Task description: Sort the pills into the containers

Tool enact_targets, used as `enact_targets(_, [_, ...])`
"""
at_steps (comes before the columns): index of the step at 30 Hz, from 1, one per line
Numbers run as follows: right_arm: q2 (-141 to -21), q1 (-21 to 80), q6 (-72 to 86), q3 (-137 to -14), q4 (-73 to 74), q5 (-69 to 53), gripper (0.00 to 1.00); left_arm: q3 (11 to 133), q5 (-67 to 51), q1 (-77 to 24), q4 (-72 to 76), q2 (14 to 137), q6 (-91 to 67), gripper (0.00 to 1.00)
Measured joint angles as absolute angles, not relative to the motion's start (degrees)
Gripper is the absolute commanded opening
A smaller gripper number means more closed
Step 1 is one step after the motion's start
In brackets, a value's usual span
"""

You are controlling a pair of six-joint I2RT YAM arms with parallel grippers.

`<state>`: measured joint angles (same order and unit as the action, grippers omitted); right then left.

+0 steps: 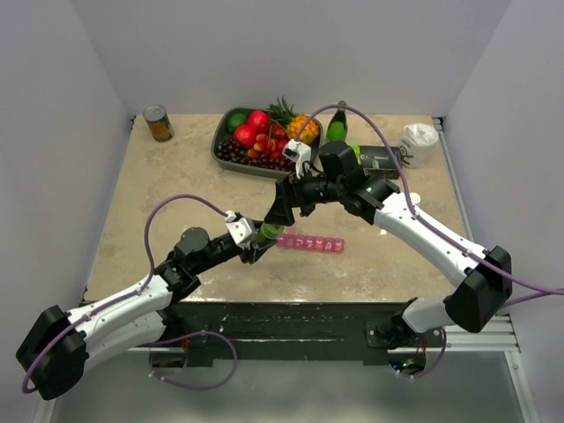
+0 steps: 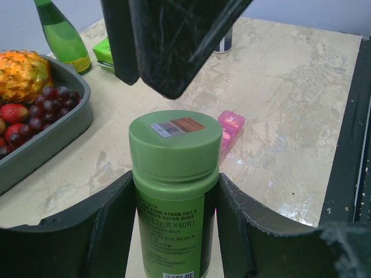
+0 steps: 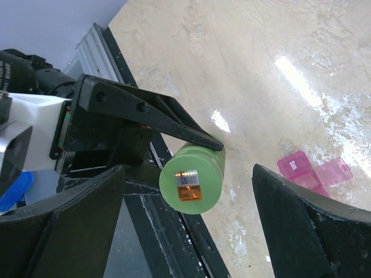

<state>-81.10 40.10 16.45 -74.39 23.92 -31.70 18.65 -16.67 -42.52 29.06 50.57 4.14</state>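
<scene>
Two grippers are at the bottle (image 2: 174,174): our left gripper (image 2: 174,200) pinches its body, our right gripper (image 3: 188,174) stands spread, the cap (image 3: 191,185) between its fingers (image 3: 307,231). The organizer (image 1: 313,242) lies on the table (image 1: 397,264) at three o'clock from the bottle, long axis nine-to-three.

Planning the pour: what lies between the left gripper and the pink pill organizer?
Only the green bottle, held in the left gripper. The pink pill organizer shows just behind its cap, as seen in the left wrist view.
</scene>
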Motion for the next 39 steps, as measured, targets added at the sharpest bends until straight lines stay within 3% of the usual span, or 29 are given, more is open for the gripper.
enact_targets(13, [-82.94,45.54,13.98,-73.58,24.08,-25.91,0.88,20.58,-13.30,-42.57,29.06,51.20,4.12,0.00])
enact_targets(16, [-83.85,46.11,13.30,-73.58,24.21,-24.53,0.69,20.58,-13.17,-42.57,28.75,51.20,4.14,0.00])
enact_targets(17, [-84.05,46.13,12.82,-73.58,24.25,-24.10,0.55,20.58,-13.10,-42.57,28.60,51.20,4.12,0.00])
enact_targets(20, [-84.47,46.17,11.53,-73.58,24.88,-22.87,0.25,20.58,-12.88,-42.57,28.47,51.16,4.12,0.00])
enact_targets(25, [-84.49,46.35,7.79,-73.84,25.41,-23.79,0.05,20.58,-13.37,-42.57,28.51,51.20,4.19,0.00])
enact_targets(30, [-85.56,46.50,-8.23,-78.39,33.63,-28.84,0.02,21.15,-18.22,-42.50,27.90,51.22,4.40,0.00])
enact_targets(39, [-87.94,47.77,-52.05,-90.83,55.70,-41.74,0.06,22.94,-32.60,-42.04,23.68,51.05,4.38,0.00])
